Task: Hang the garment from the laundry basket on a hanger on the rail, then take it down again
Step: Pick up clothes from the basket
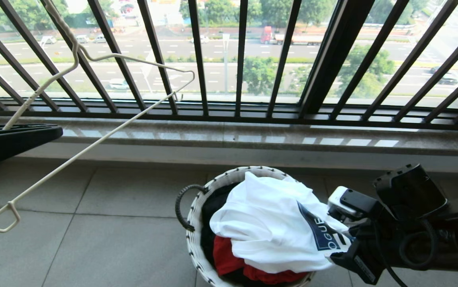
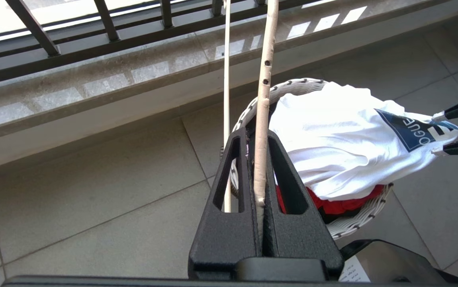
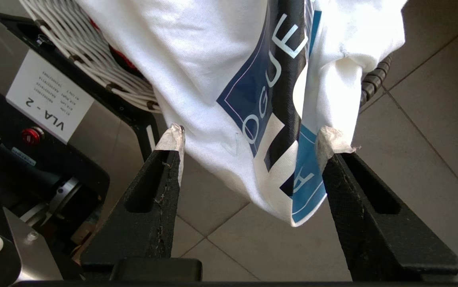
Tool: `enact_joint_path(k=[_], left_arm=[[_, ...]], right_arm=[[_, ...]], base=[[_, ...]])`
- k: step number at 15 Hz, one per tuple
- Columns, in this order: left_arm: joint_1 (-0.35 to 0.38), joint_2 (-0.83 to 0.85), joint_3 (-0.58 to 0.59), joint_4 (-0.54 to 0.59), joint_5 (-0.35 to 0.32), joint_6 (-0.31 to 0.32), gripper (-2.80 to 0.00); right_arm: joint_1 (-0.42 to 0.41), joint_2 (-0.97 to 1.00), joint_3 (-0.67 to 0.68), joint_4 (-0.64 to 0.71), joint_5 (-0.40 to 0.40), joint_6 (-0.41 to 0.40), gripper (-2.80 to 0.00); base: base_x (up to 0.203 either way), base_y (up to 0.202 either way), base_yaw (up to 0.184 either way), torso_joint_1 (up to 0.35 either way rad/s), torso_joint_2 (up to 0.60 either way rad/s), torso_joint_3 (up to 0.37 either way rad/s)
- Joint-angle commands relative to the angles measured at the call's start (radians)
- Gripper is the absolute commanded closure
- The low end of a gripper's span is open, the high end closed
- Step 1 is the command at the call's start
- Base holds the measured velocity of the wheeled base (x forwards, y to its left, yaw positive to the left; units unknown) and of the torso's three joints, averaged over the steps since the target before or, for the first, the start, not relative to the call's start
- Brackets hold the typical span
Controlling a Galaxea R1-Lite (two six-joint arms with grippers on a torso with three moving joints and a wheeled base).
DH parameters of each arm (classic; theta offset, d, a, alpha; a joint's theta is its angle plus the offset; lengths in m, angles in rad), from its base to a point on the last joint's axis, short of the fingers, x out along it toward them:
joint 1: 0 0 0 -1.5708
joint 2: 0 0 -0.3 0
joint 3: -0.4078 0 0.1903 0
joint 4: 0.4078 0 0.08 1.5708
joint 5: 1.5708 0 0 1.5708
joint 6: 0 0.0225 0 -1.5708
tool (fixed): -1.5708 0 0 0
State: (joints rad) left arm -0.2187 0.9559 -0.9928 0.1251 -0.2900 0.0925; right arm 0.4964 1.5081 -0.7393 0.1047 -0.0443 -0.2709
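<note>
Right end effector (image 3: 249, 143) astride garment (image 3: 197, 71)

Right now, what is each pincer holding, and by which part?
Left pincer grips the hanger by one wire arm. Right pincer stands open around the T-shirt's printed edge, holding nothing.

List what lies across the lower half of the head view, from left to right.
Left pincer shut on the cream-white wire hanger → white woven laundry basket → white T-shirt with the blue print → right pincer, open at the T-shirt's printed edge.
</note>
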Motion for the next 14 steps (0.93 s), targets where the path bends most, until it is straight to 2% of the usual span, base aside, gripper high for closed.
enact_joint_path(k=[1, 3, 6, 8, 11, 14], left_arm=[[-0.001, -0.005, -0.002, 0.001, -0.002, 0.0, 0.0], [-0.002, -0.017, -0.003, 0.002, -0.005, 0.0, 0.0], [-0.002, -0.016, -0.003, 0.002, -0.005, 0.0, 0.0], [-0.002, -0.014, -0.002, 0.002, -0.005, 0.001, 0.0], [-0.007, -0.019, -0.001, 0.005, -0.008, 0.006, 0.0], [-0.011, -0.025, -0.001, 0.005, -0.038, 0.004, 0.0]], right_arm=[[0.001, -0.046, -0.051, 0.005, -0.011, -0.003, -2.8], [0.002, -0.054, -0.115, 0.007, -0.046, -0.007, -2.8], [0.036, 0.005, -0.147, 0.0, -0.051, -0.009, -2.8], [0.075, 0.047, -0.178, -0.01, -0.05, -0.008, 0.0], [0.103, 0.141, -0.265, -0.012, -0.051, -0.007, 0.0], [0.123, 0.281, -0.399, -0.013, -0.048, -0.007, 0.0]], base=[[0.0, 0.0, 0.0, 0.0, 0.0, 0.0], [0.0, 0.0, 0.0, 0.0, 0.0, 0.0], [0.0, 0.0, 0.0, 0.0, 0.0, 0.0], [0.0, 0.0, 0.0, 0.0, 0.0, 0.0], [0.0, 0.0, 0.0, 0.0, 0.0, 0.0], [0.0, 0.0, 0.0, 0.0, 0.0, 0.0]])
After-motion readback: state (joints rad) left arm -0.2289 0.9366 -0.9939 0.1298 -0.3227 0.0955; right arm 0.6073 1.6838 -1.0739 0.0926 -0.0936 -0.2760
